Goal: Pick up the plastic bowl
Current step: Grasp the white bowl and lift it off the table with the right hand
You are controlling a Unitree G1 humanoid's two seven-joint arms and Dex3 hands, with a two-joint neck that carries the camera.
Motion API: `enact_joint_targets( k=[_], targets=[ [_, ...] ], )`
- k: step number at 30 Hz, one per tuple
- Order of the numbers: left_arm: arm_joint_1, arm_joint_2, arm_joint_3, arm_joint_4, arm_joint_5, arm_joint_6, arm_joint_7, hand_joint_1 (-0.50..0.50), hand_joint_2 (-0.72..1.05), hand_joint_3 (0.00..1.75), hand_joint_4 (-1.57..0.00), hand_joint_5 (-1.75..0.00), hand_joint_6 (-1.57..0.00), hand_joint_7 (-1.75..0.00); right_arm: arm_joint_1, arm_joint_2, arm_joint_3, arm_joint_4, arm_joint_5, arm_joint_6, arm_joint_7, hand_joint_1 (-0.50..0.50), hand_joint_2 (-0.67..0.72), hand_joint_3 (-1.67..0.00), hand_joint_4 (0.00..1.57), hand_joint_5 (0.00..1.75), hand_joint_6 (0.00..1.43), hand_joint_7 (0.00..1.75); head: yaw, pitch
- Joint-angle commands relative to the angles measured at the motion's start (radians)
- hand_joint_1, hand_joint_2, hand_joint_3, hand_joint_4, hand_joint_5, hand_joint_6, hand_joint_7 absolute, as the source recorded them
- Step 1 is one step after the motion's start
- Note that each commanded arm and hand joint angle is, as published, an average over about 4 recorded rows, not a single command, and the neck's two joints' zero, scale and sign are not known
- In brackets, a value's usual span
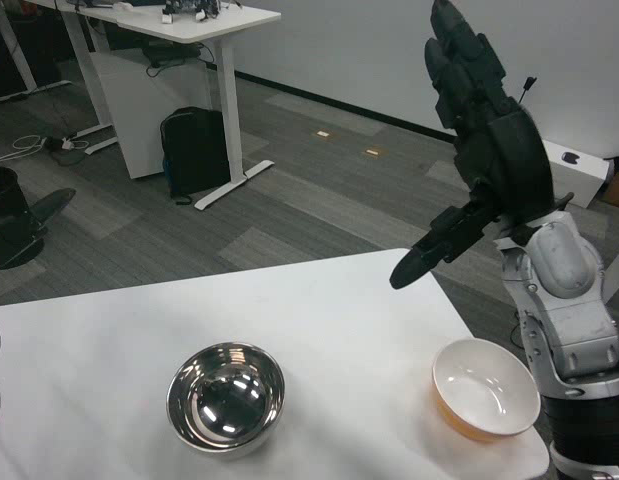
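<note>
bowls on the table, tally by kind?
Metal bowl: 1, shiny steel, left of centre.
Plastic bowl: 1, orange outside and white inside, near the table's right edge, below the raised right hand.
Total: 2 bowls.

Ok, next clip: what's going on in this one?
A humanoid robot stands at a white table holding two bowls: a shiny metal bowl near the middle and a plastic bowl, white inside and orange outside, at the right edge. Its right hand is raised open above the table, over the plastic bowl but well clear of it, holding nothing. The left hand is partly in view at the left edge. Neither bowl is being touched yet.
</note>
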Motion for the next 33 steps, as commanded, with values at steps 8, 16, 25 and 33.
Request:
enact_joint_targets(
  k=[8,16,25,33],
  targets=[
    [-0.03,0.006,-0.02,0.084,-0.013,-0.004,0.002,-0.5,0.72,0.0,0.0,0.0,0.0,0.0,0.214,0.065,-0.171,-0.009,0.171,-0.036,0.041,-0.46,0.09,-0.08,0.0,0.0,0.0,0.0,-0.235,-0.053],
    [-0.091,0.012,-0.054,0.168,-0.027,-0.007,0.002,-0.5,0.74,0.02,0.0,0.0,0.0,0.0,0.284,0.169,-0.422,0.003,0.369,0.119,0.287,-0.46,0.14,-0.06,0.0,0.0,0.0,0.0,-0.328,-0.086],
    [-0.127,0.026,-0.064,0.237,-0.054,-0.009,0.001,-0.5,0.69,0.0,0.0,0.0,0.0,0.0,0.365,0.203,-0.589,0.045,0.549,0.203,0.496,-0.46,0.09,-0.08,0.0,0.0,0.0,0.0,-0.394,-0.091],
    [-0.159,0.034,-0.086,0.291,-0.073,-0.012,0.001,-0.5,0.69,0.04,0.0,0.0,0.0,0.0,0.414,0.261,-0.647,0.099,0.574,0.236,0.518,-0.46,0.09,0.0,0.0,0.0,0.0,0.0,-0.426,-0.092]
  ],
)
